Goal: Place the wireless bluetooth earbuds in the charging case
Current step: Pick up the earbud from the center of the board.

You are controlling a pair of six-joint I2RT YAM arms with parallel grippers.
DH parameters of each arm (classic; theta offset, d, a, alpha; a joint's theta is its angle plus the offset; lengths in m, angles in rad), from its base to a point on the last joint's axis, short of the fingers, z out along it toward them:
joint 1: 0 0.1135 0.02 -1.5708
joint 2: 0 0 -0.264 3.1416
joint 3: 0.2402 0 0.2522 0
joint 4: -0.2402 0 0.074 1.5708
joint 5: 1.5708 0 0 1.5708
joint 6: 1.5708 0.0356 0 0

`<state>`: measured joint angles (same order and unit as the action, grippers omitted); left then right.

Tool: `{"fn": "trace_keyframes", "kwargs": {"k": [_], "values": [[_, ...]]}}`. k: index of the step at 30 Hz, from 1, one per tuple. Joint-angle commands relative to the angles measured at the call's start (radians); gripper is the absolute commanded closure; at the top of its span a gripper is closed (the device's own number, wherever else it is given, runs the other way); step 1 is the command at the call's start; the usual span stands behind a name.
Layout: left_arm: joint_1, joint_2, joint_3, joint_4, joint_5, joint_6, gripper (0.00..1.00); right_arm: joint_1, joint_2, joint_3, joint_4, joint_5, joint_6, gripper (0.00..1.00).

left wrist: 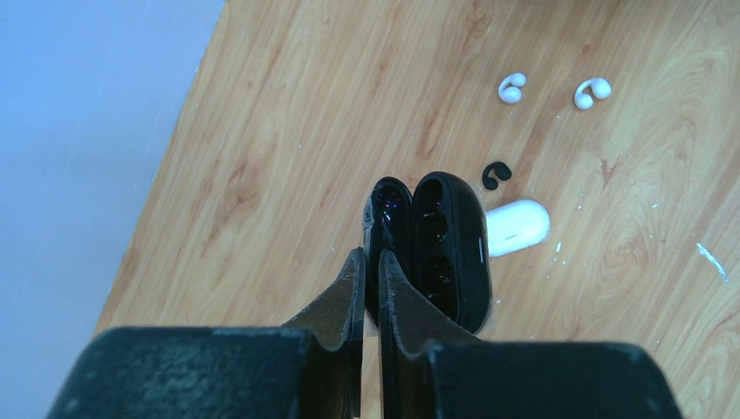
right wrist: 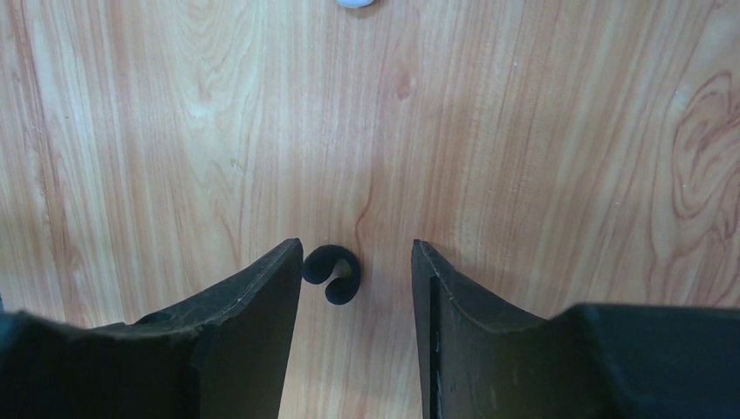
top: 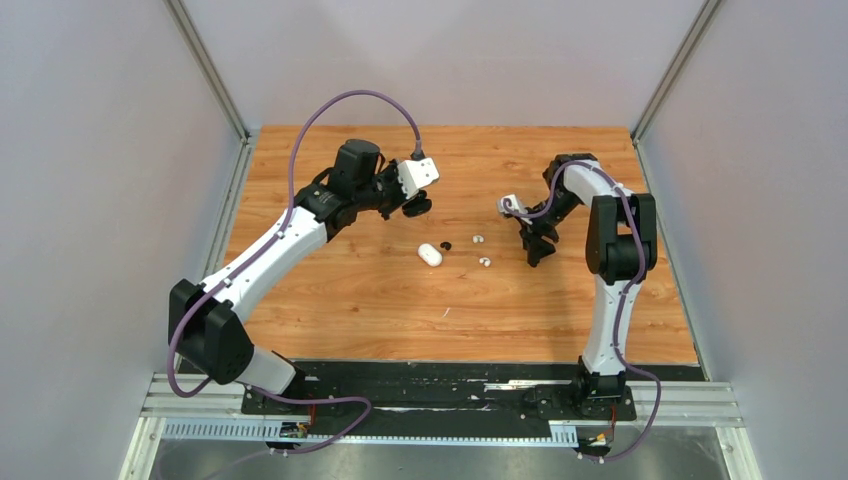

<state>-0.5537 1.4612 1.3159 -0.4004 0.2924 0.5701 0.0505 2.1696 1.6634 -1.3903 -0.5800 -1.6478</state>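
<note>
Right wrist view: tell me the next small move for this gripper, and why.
Probably close the right gripper on the black earbud: it lies on the table between the open fingers, closer to one of them. The left gripper holds the open black case, ready to receive it.

We see bright, even light from overhead in all three views. The arms cast only soft, pale shadows on the wooden surface (top: 350,300). The overhead view is sharp. In the wrist views the left gripper (left wrist: 368,266) and right gripper (right wrist: 356,251) sit dark and slightly blurred near the lens, while the wood grain is crisp. The black charging case (left wrist: 449,244) carries faint glints.
</note>
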Motion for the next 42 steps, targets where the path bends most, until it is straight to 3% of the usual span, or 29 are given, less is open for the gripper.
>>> {"fn": "trace_keyframes", "kwargs": {"k": [1, 18, 32, 42], "values": [[0.005, -0.025, 0.005, 0.021, 0.004, 0.005, 1.0, 0.002, -0.008, 0.033, -0.015, -0.031, -0.047, 0.52], [0.006, -0.012, 0.005, 0.032, 0.006, 0.001, 1.0, 0.002, -0.031, -0.029, 0.014, 0.051, -0.1, 0.56], [0.006, -0.006, 0.013, 0.03, 0.012, 0.001, 1.0, -0.003, -0.046, -0.05, 0.025, 0.058, -0.067, 0.65], [0.006, -0.012, 0.002, 0.036, 0.013, -0.006, 1.0, -0.024, -0.03, 0.015, 0.015, 0.042, 0.022, 0.89]]}}
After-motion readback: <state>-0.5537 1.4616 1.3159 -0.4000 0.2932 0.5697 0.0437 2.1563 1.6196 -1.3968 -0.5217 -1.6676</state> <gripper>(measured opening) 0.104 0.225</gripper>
